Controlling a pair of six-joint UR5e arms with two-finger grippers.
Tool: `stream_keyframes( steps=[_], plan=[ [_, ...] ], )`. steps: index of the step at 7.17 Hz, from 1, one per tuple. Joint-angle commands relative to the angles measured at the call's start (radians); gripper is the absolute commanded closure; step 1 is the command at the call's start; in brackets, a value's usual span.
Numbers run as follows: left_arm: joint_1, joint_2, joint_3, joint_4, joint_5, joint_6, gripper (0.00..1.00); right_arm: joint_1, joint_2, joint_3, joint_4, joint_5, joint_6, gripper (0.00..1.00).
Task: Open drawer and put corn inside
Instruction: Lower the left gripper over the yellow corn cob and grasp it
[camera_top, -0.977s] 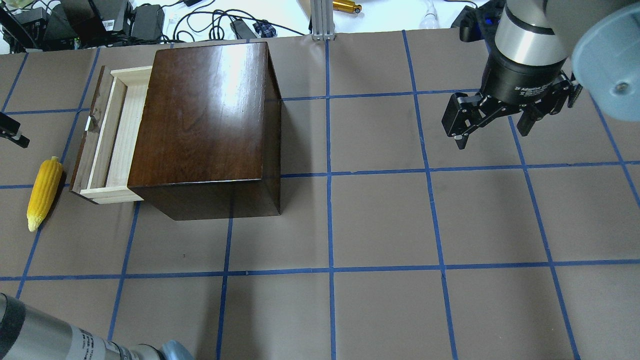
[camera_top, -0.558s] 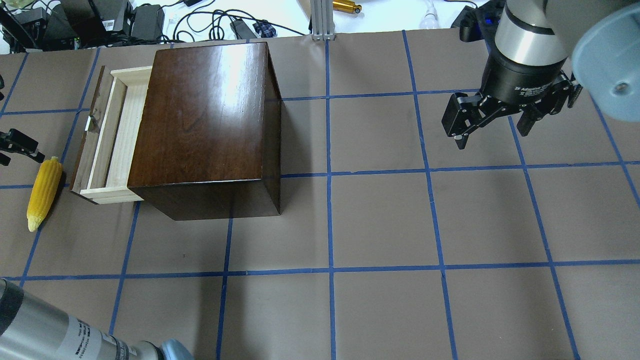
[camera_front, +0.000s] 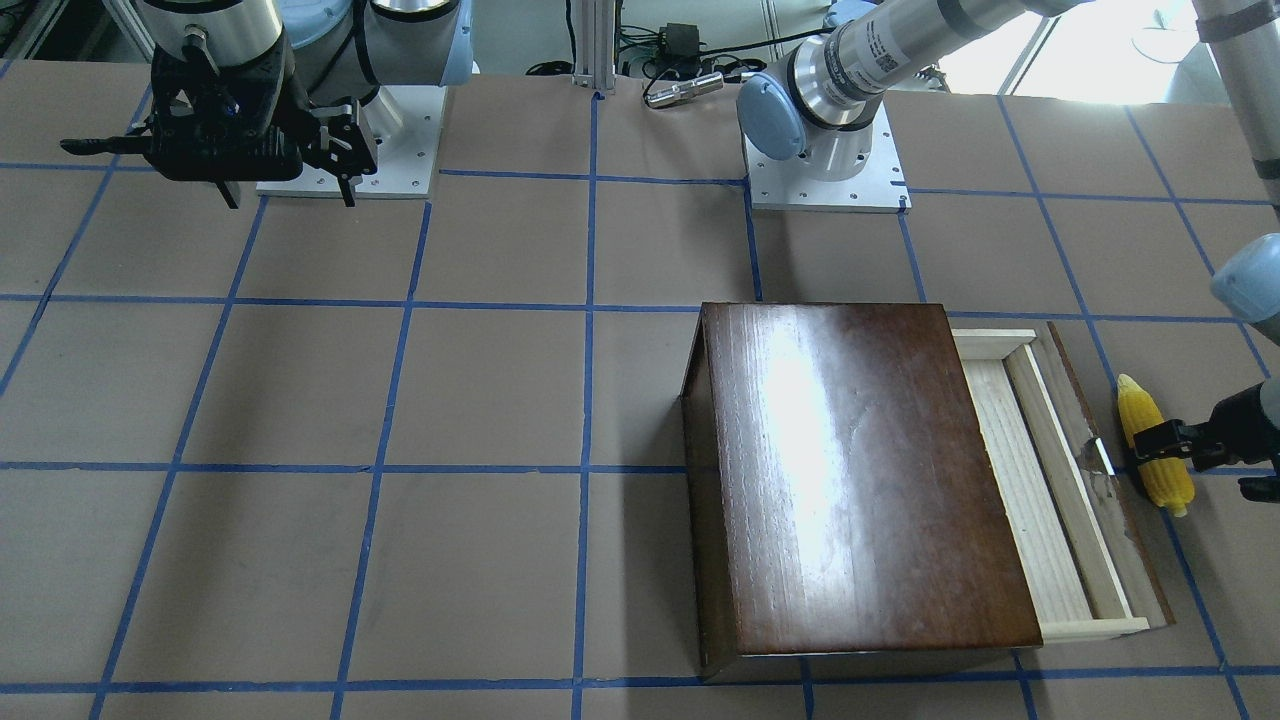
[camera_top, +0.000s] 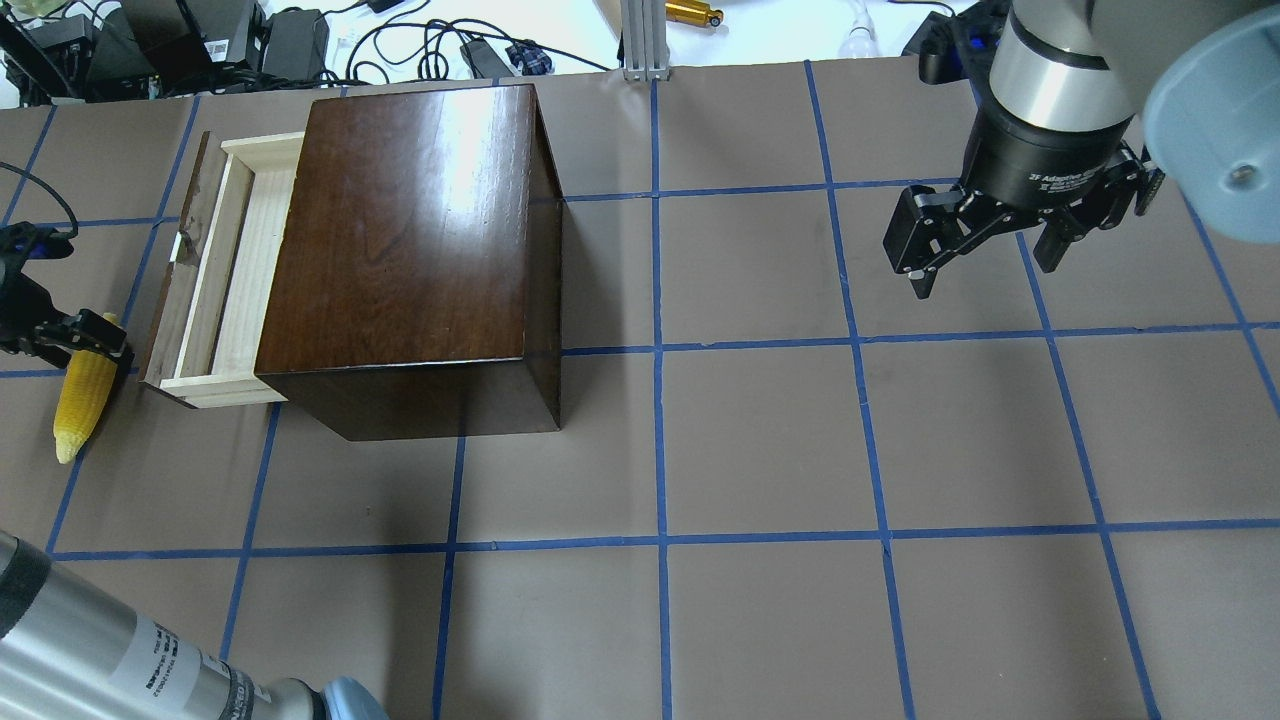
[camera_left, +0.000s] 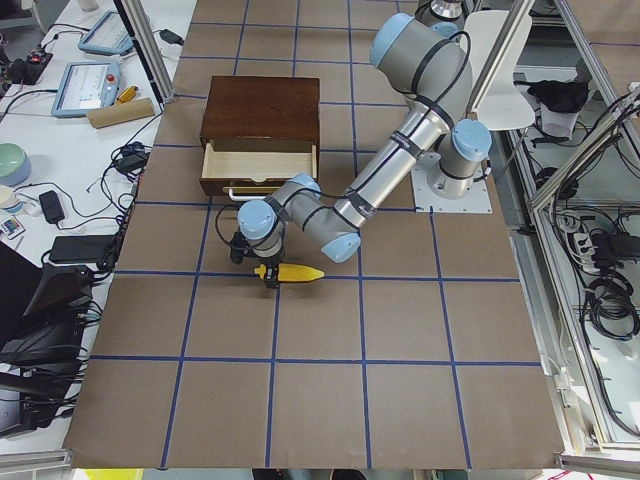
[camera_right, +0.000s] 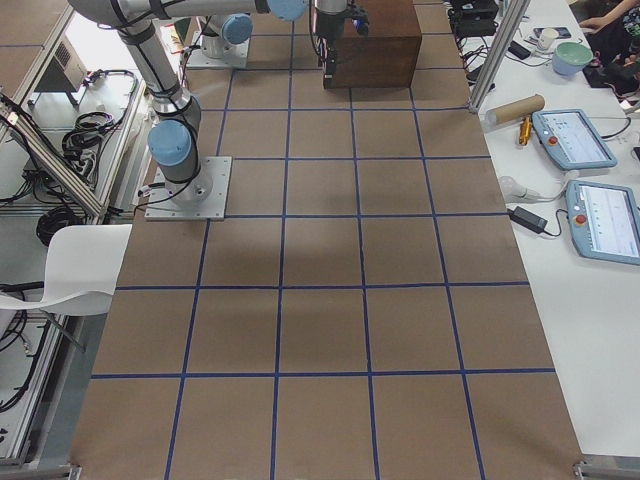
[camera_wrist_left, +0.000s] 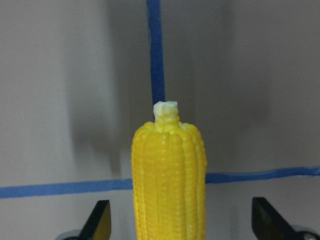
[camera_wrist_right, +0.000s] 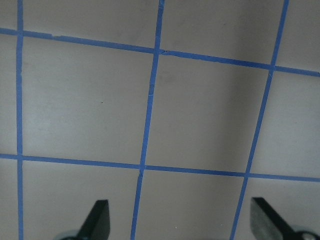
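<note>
The yellow corn (camera_top: 80, 400) lies on the table left of the drawer (camera_top: 240, 270), which stands pulled out of the dark-brown box (camera_top: 410, 240). The pale tray holds nothing that I can see. My left gripper (camera_top: 62, 338) is open, low over the corn's far end. In the left wrist view the corn (camera_wrist_left: 169, 180) stands between the spread fingers (camera_wrist_left: 101, 220), which do not touch it. The front view shows the corn (camera_front: 1160, 485) beside the drawer (camera_front: 1020, 480), with the left gripper (camera_front: 1200, 462) over it. My right gripper (camera_top: 985, 278) is open and empty, high over the far right.
Cables and power bricks (camera_top: 280, 40) lie past the table's far edge, behind the box. A metal post (camera_top: 645, 40) stands at the back middle. The right wrist view shows only bare brown table with blue tape lines (camera_wrist_right: 145, 130).
My left gripper has come in from the left edge and now straddles the corn's far end. The corn, the drawer and the right arm have not moved.
</note>
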Motion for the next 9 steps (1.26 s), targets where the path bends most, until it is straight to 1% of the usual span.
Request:
stream_keyframes(
  steps=[1, 2, 3, 4, 5, 9],
  plan=[
    [0.000, -0.019, -0.008, 0.020, 0.008, 0.002, 0.00, 0.000, 0.000, 0.000, 0.000, 0.000, 0.000, 0.00],
    [0.000, -0.017, 0.001, 0.024, 0.008, 0.004, 0.17, 0.000, 0.000, 0.000, 0.000, 0.000, 0.000, 0.00],
    [0.000, -0.016, 0.001, 0.025, 0.014, 0.002, 0.60, 0.000, 0.000, 0.000, -0.001, 0.000, -0.001, 0.00],
    [0.000, -0.016, 0.001, 0.025, 0.041, -0.004, 0.86, 0.000, 0.000, 0.000, 0.000, 0.000, -0.001, 0.00],
    [0.000, -0.014, 0.000, 0.025, 0.043, -0.007, 0.95, 0.000, 0.000, 0.000, 0.000, 0.000, -0.001, 0.00],
    [0.000, -0.012, -0.006, 0.026, 0.042, -0.008, 0.95, 0.000, 0.000, 0.000, -0.001, 0.000, -0.001, 0.00]
  ],
)
